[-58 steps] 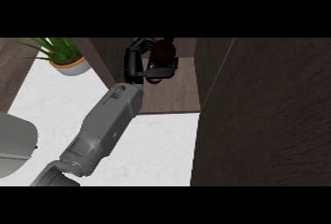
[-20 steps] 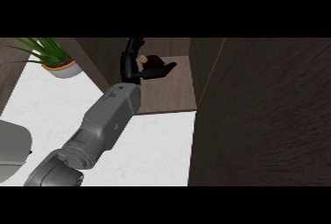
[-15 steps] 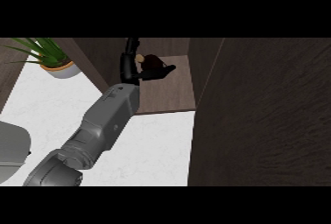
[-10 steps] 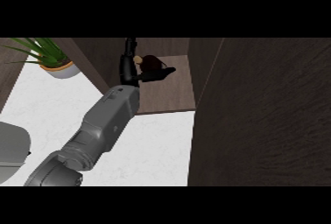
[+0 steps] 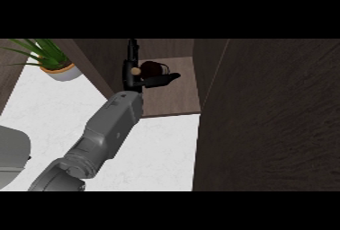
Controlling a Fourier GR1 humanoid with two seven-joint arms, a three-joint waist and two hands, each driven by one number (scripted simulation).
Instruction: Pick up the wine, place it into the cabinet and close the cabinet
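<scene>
One arm was doing all the work: the left hand (image 5: 136,74) reached into the open cabinet (image 5: 176,96), fingers straight and thumb stuck out sideways, not wrapped around anything I could make out. The wine (image 5: 154,68) sat on the shelf just right of that hand, close or maybe touching; its long axis was hard to read from above. Right hand wasn't visible at all. The dark door (image 5: 272,117) stood open on the right, with white counter (image 5: 159,152) below and a plant (image 5: 50,58) well off left.
</scene>
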